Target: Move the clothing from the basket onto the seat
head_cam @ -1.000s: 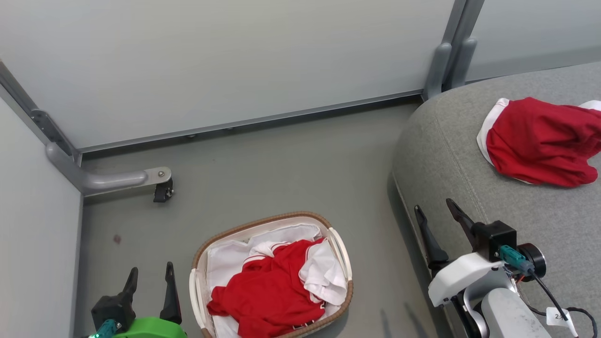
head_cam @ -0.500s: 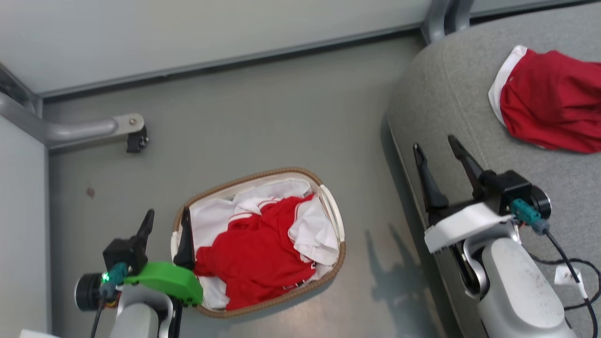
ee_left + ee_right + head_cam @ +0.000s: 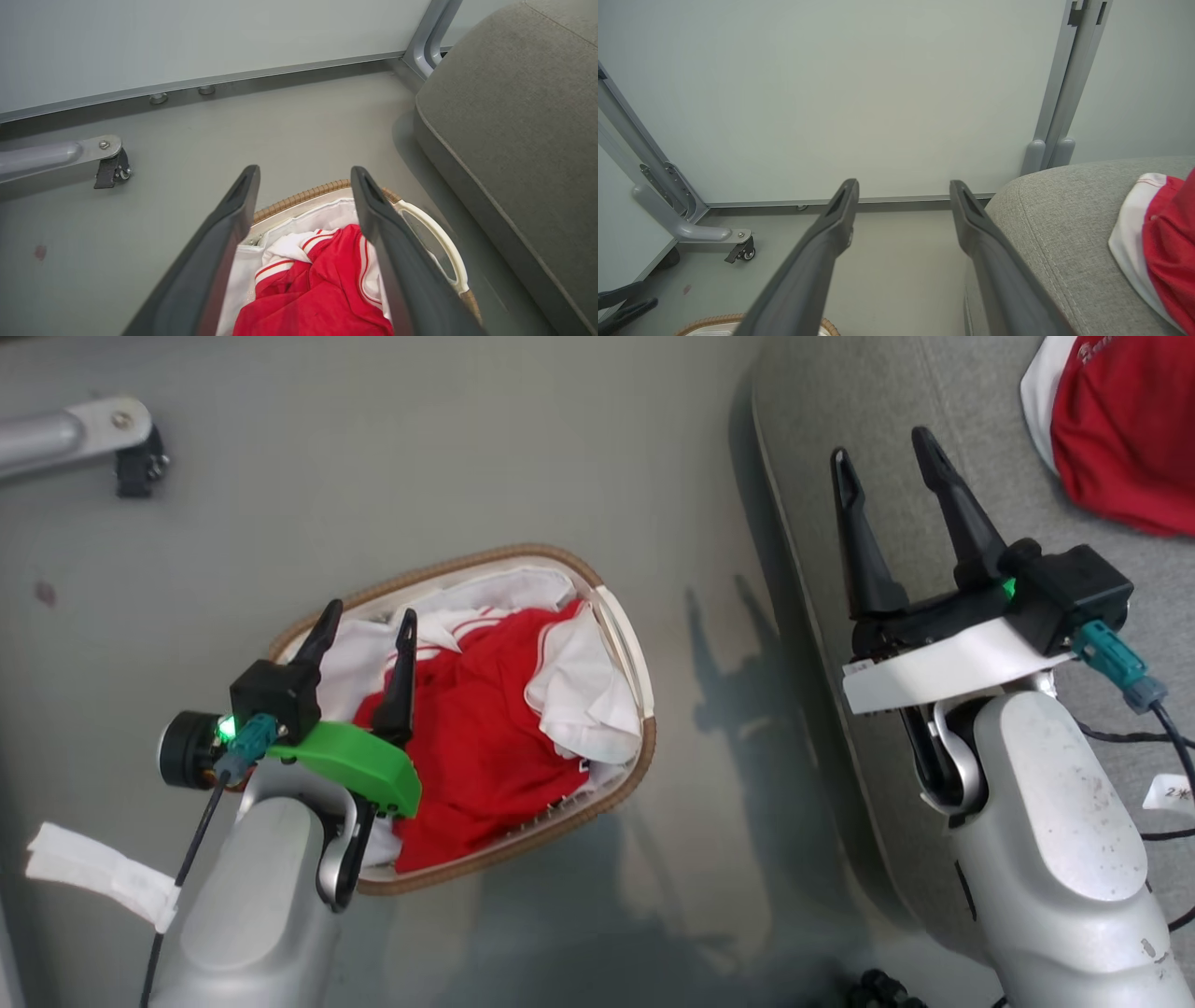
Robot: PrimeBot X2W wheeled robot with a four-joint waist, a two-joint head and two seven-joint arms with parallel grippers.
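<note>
a grey floor (image 3: 523, 457) runs up to pale panel walls, with a caster foot (image 3: 135, 457) at the far left. the basket (image 3: 467, 560) stands on the floor, left of the seat (image 3: 840, 411) and apart from it. its long axis runs left to right, leaning a little far at the right end.

the clothing (image 3: 485, 728) left to move is a rumpled red heap with white trim, lying in the middle of the basket over a white sheet (image 3: 509, 586). another red garment (image 3: 1130, 439) already lies on the seat at the far right.

the left gripper (image 3: 370, 611) is much the nearer arm. it hangs over the basket's left side, pointing far, and the heap lies just to its right and a little nearer. in the left wrist view the red cloth shows between the fingers (image 3: 400, 681) and below them. they are spread fully wide with nothing between them, and i cannot tell whether a tip brushes cloth.

the right gripper (image 3: 881, 444) sits over the seat's left edge, well away from the basket. its fingers (image 3: 864, 551) are spread just as wide and hold nothing.

i judge the next move to be a short drop to the right into the heap.
</note>
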